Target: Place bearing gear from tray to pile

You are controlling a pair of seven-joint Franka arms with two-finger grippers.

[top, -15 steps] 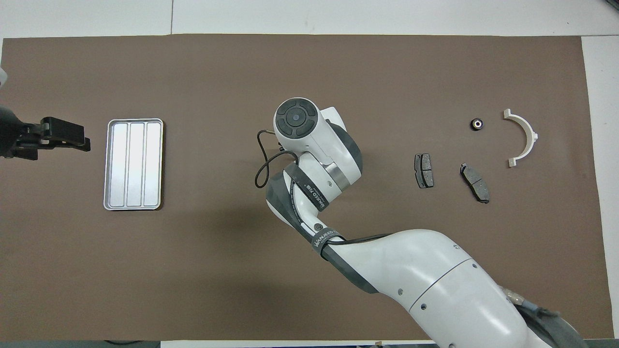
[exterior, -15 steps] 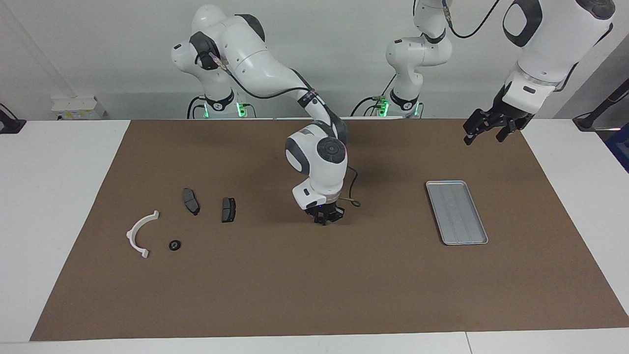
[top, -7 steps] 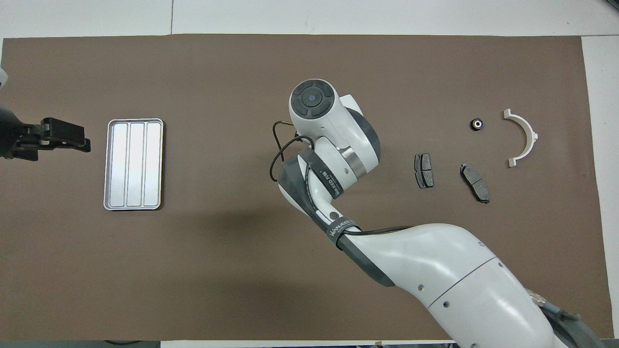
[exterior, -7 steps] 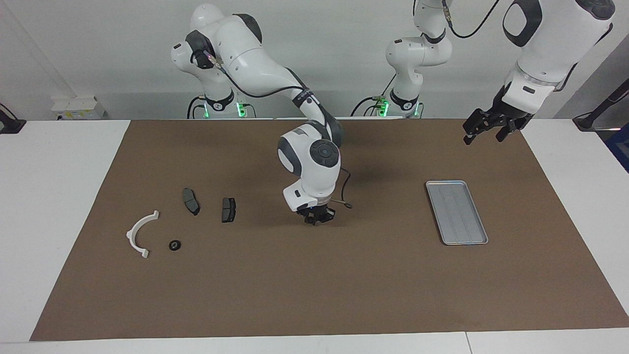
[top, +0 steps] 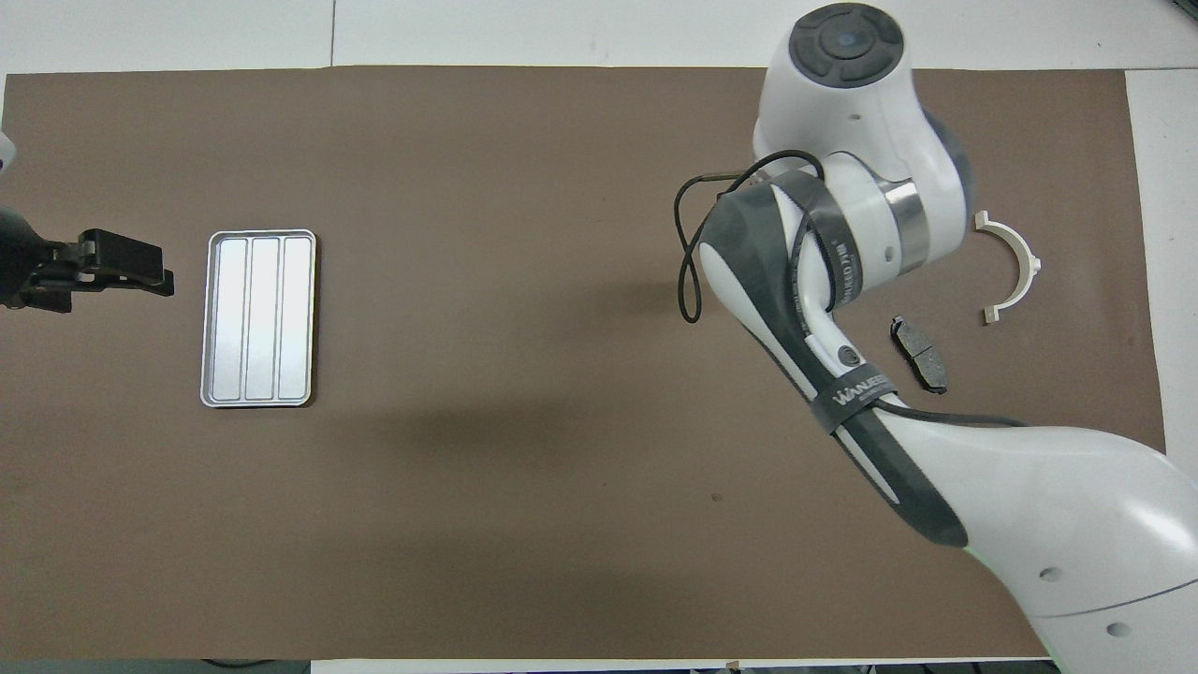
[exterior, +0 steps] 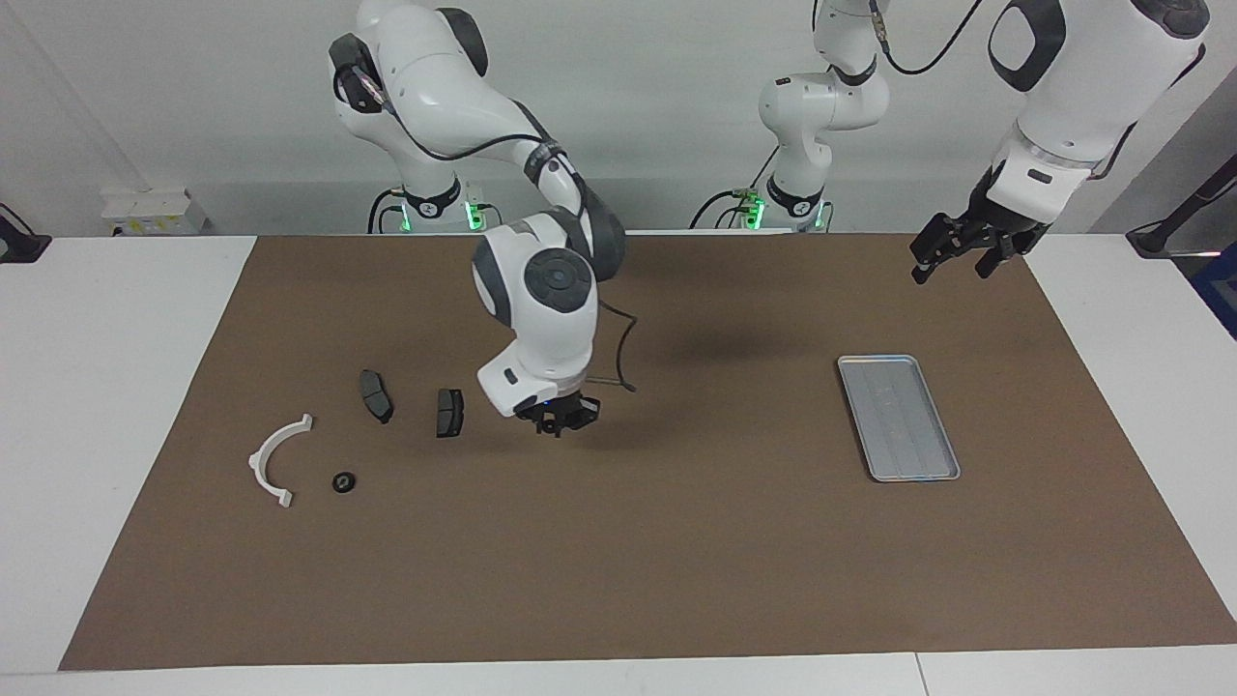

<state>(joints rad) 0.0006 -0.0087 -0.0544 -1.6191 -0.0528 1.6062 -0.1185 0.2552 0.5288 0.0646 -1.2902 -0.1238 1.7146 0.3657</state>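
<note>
The silver tray [exterior: 899, 416] [top: 262, 318] lies on the brown mat toward the left arm's end, with nothing in it. The pile lies toward the right arm's end: a white half-ring bracket [exterior: 261, 454] [top: 1022, 257], two dark pads [exterior: 376, 394] [exterior: 449, 412], and a small black bearing gear [exterior: 344, 480] beside the bracket. My right gripper [exterior: 559, 418] hangs shut well above the mat, next to the pad closest to the table's middle. Whether anything sits between its tips does not show. In the overhead view the right arm covers its own hand, the gear and one pad. My left gripper [exterior: 952, 256] [top: 122, 267] waits open beside the tray.
The brown mat [exterior: 676, 561] covers most of the white table. A black cable [exterior: 623, 362] loops off the right wrist. A wide stretch of bare mat separates the tray from the pile.
The right arm has swung from the middle of the mat toward the pile, its gripper still shut. The left arm, the tray and the pile have not moved.
</note>
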